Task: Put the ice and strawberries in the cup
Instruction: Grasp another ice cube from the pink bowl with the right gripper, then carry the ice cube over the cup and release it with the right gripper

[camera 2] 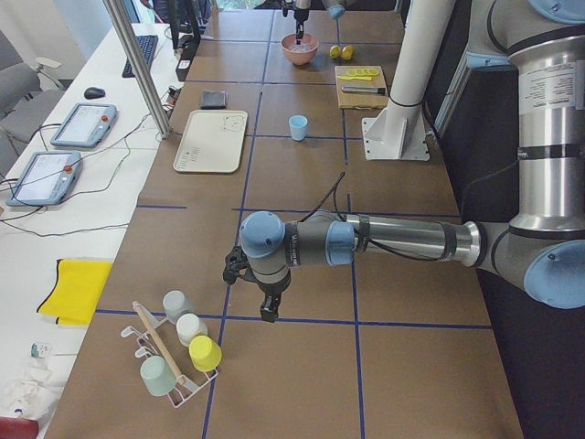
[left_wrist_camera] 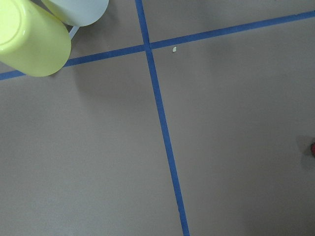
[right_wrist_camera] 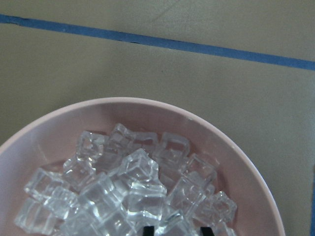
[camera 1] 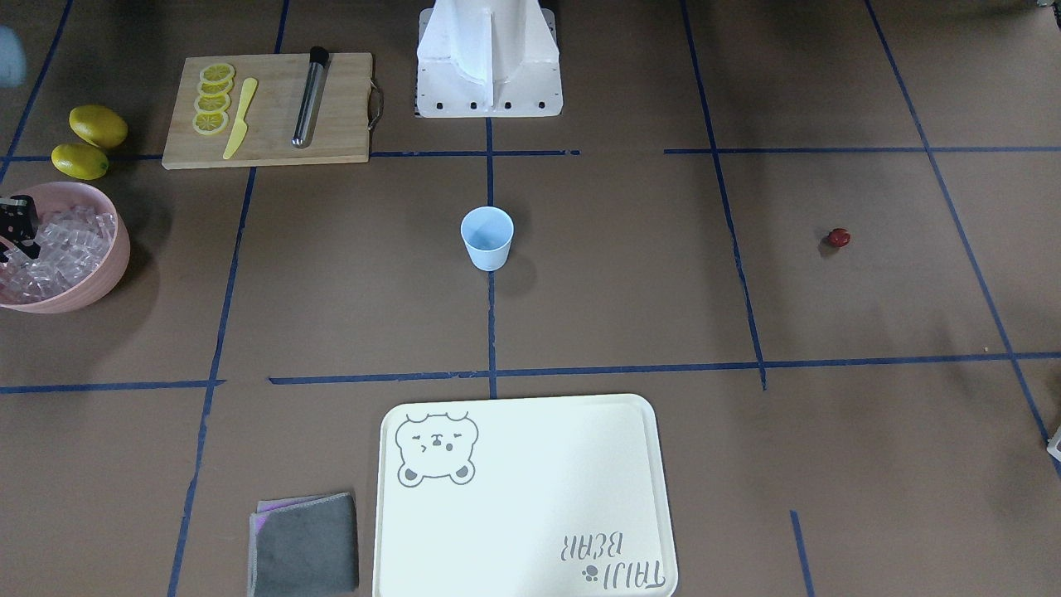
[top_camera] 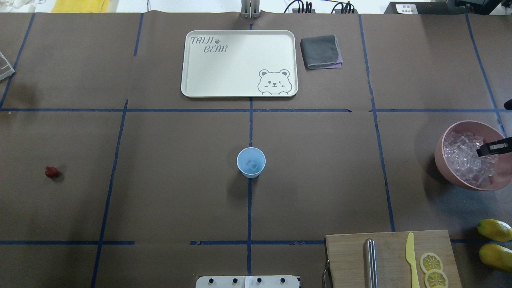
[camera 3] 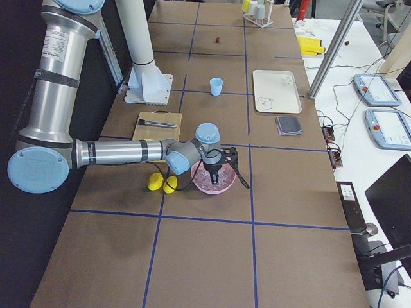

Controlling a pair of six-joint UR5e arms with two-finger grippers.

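Observation:
The light blue cup [top_camera: 251, 162] stands upright at the table's middle with one ice cube [top_camera: 252, 165] inside; it also shows in the front view [camera 1: 487, 240]. The pink bowl [top_camera: 444, 160] at the robot's right holds several clear ice cubes [right_wrist_camera: 133, 187]. My right gripper [right_wrist_camera: 177, 230] hangs low over that ice, its fingertips [right_wrist_camera: 147, 230] apart and holding nothing; it shows in the overhead view [top_camera: 494, 148] too. The dark red strawberry [top_camera: 51, 172] lies alone on the left side. My left gripper [camera 2: 265, 306] hovers near the cup rack; it is empty, but I cannot tell whether it is open or closed.
A wooden board [top_camera: 392, 260] with lemon slices [top_camera: 431, 263], a yellow knife [top_camera: 411, 256] and a metal rod [top_camera: 370, 264] lies near the right. Two lemons [top_camera: 495, 230] lie beside it. A cream tray [top_camera: 240, 64] and grey cloth [top_camera: 321, 52] lie at the far side. A yellow cup [left_wrist_camera: 29, 39] sits on a rack.

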